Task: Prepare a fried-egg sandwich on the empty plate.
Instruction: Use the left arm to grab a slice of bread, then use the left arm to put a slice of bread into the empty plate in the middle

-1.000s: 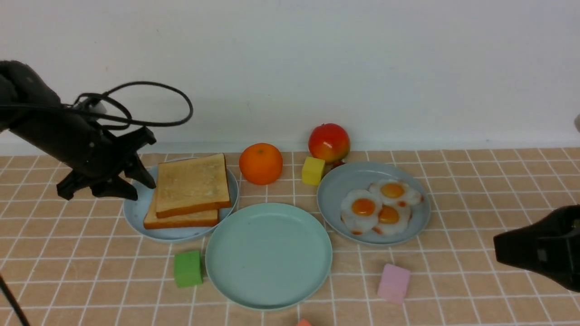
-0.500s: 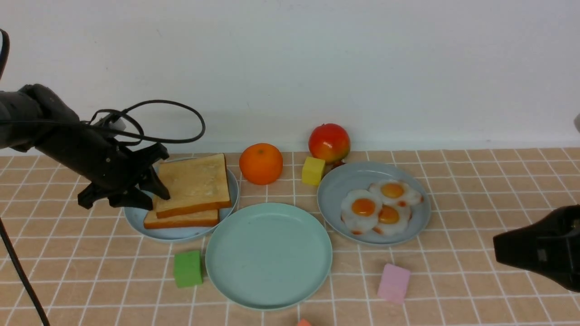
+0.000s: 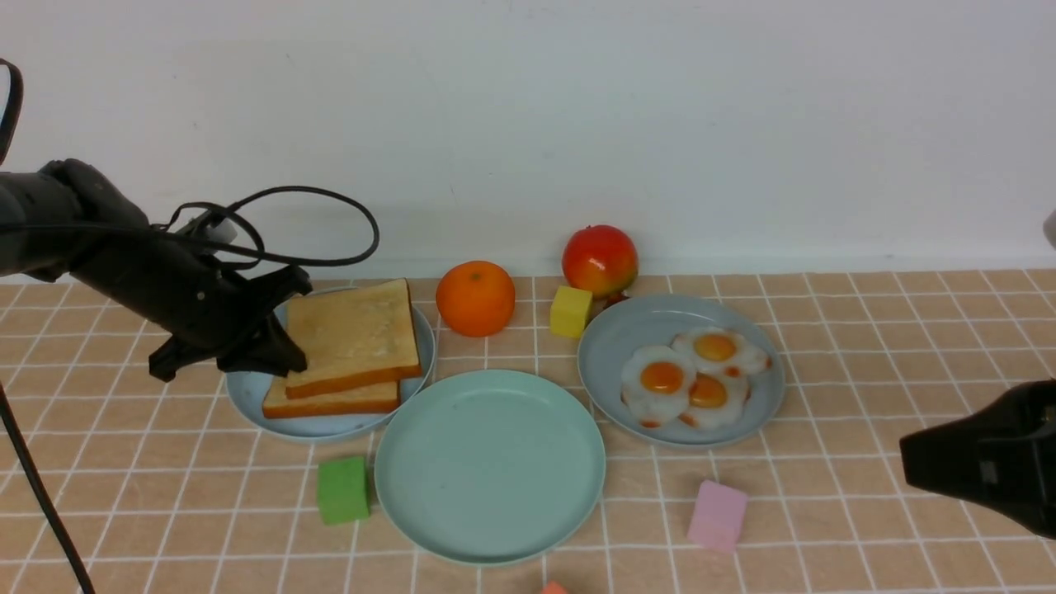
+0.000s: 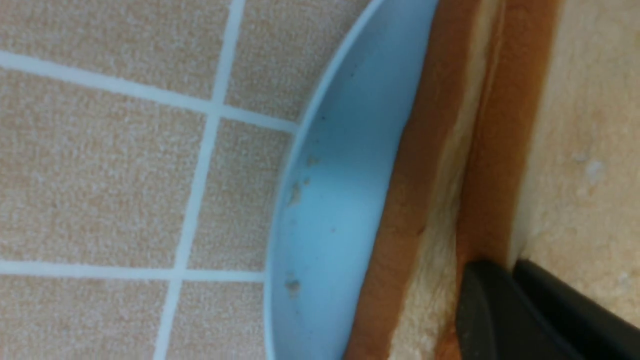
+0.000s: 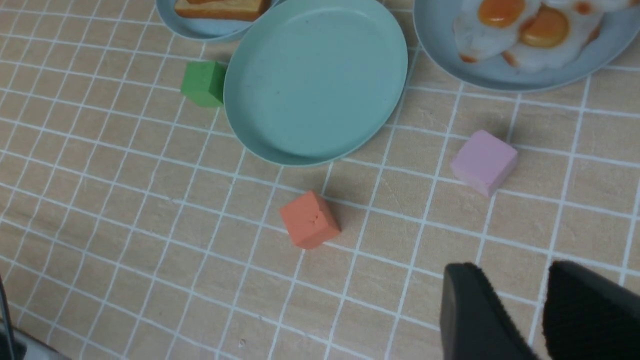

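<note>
Front view: my left gripper (image 3: 285,356) sits at the left edge of the top toast (image 3: 355,330), which lies on the lower toast (image 3: 330,402) on the blue plate (image 3: 247,396). From the jaws the slice runs toward my right. The teal plate (image 3: 489,466) lies bare, just beside the blue one, farther right and nearer me. That is the way I judge the carry must go. The left arm is the nearer one for it. The eggs (image 3: 693,375) lie well to the right, closer to the right gripper (image 3: 907,450).

Left wrist view: the jaws are clamped on the top toast's crust, one of the fingers (image 4: 495,310) wedged between the slices and the other on top.

Right wrist view: the jaws stand apart with nothing between them, high over bare tiles, short of the teal plate.
</note>
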Controlling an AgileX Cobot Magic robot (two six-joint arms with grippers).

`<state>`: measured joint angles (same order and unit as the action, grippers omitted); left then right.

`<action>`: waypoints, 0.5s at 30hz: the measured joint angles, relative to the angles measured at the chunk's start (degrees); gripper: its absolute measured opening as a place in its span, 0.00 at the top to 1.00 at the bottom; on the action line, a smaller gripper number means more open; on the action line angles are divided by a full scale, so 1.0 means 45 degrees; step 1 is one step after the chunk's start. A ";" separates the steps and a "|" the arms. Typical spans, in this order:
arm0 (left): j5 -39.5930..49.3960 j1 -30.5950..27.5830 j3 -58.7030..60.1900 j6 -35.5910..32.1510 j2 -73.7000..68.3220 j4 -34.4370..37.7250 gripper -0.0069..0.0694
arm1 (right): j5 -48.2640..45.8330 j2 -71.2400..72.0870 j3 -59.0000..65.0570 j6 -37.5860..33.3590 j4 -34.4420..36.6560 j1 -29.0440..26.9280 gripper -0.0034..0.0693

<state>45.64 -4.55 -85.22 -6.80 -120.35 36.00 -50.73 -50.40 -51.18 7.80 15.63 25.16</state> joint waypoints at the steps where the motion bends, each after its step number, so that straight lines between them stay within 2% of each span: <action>1: 0.0107 0.0000 0.0000 0.0000 0.0072 -0.0040 0.91 | -0.0016 0.0000 0.0000 0.0000 0.0000 0.0000 0.62; 6: 0.0987 0.0011 0.0055 -0.0211 0.0952 0.0112 0.91 | -0.0055 0.0000 0.0000 0.0000 0.0000 0.0000 0.62; 9: 0.1362 0.0167 0.0430 -0.1125 0.1955 0.0989 0.91 | -0.0055 0.0000 0.0000 0.0000 -0.0027 0.0000 0.62; 12: 0.1418 0.0743 0.1412 -0.2188 0.3124 0.1831 0.91 | -0.0016 0.0000 0.0000 0.0000 -0.0037 0.0000 0.62; 15: 0.1135 0.1435 0.2709 -0.2565 0.3917 0.2205 0.91 | -0.0010 0.0000 0.0000 0.0000 -0.0053 0.0000 0.62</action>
<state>50.74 1.91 -73.03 -18.34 -102.72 45.92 -50.77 -50.40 -51.18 7.80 15.39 25.16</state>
